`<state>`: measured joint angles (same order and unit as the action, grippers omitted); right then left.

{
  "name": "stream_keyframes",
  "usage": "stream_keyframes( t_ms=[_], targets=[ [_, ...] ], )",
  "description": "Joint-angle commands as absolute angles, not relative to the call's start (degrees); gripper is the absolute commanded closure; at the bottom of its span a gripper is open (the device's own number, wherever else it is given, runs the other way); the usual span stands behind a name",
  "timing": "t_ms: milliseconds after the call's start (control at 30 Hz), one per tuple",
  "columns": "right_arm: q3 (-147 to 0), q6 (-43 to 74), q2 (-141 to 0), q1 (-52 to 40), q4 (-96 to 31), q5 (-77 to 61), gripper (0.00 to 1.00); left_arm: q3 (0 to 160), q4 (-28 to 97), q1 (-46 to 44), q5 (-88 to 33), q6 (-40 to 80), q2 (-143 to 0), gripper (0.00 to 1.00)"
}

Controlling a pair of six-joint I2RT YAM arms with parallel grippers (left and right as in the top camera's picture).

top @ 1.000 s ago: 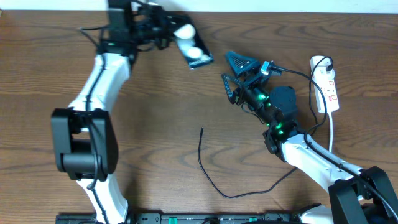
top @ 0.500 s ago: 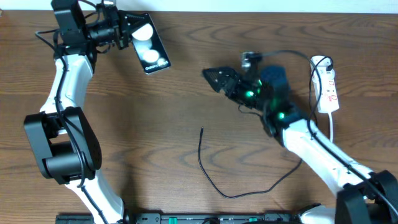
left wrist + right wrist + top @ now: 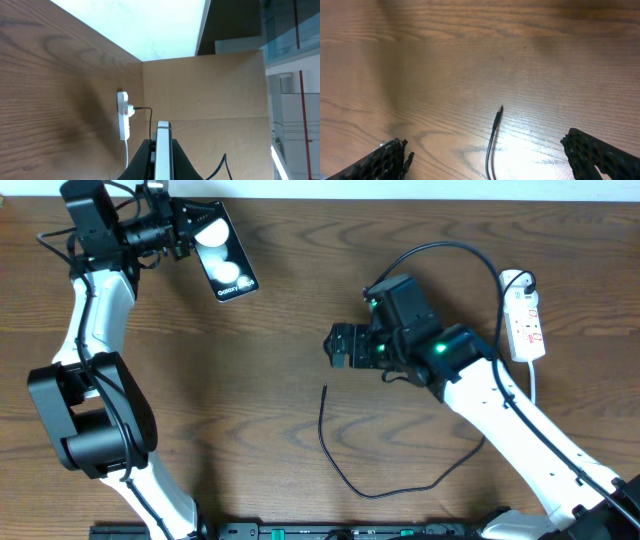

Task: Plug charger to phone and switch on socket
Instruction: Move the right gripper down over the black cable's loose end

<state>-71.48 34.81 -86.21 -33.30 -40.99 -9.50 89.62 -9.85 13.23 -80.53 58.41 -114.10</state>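
Observation:
The phone (image 3: 228, 260), a black slab with two white circles, is held off the table at the far left by my left gripper (image 3: 183, 230), which is shut on its end. In the left wrist view the phone (image 3: 163, 134) shows edge-on between the jaws (image 3: 162, 155). The charger cable (image 3: 335, 460) lies on the table with its plug tip (image 3: 325, 388) pointing away. My right gripper (image 3: 340, 346) is open, high above and a little beyond that tip. In the right wrist view the tip (image 3: 500, 108) lies between the spread fingers (image 3: 490, 155). The white socket (image 3: 526, 315) lies at the far right.
The socket also shows far off in the left wrist view (image 3: 123, 116), with a black plug in it. A thick black robot cable (image 3: 440, 250) arcs over the right arm. The socket's white cord (image 3: 534, 390) runs toward the front. The table's far edge (image 3: 400, 202) is close behind.
My left arm has swung left with the phone in it. My right gripper has moved left and down over the charger's tip and now faces the table.

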Motion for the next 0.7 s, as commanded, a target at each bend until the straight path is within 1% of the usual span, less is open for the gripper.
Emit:
stream_keyframes(
  t_ms=[0, 133, 233, 400, 533, 667],
  targets=[
    [-71.02, 35.97, -86.08, -34.50, -40.12, -5.48, 0.01, 90.21, -10.17, 13.39, -82.76, 58.00, -112.77, 0.93],
    [-71.05, 43.72, -87.35, -34.63, -39.75, -5.63, 0.01, 90.21, -10.17, 13.39, -82.81, 58.00, -112.77, 0.93],
    [-71.20, 46.37, -89.71, -35.38, -40.18, -5.98, 0.01, 90.21, -10.17, 13.39, -82.98, 58.00, -112.77, 0.93],
    [-72.93, 47.57, -95.24, -36.56, -42.50, -5.96, 0.01, 90.21, -10.17, 13.39, -82.96, 57.52, -112.77, 0.92],
    [-77.47, 47.57, -101.97, -37.89, -46.57, -5.96, 0.01, 90.21, -10.17, 13.39, -82.96, 57.41, -112.77, 0.93],
    [-82.72, 49.08, -108.09, -38.74, -50.70, -6.79, 0.07, 90.21, -10.20, 13.39, -82.96, 57.39, -112.77, 0.93]
  ],
)
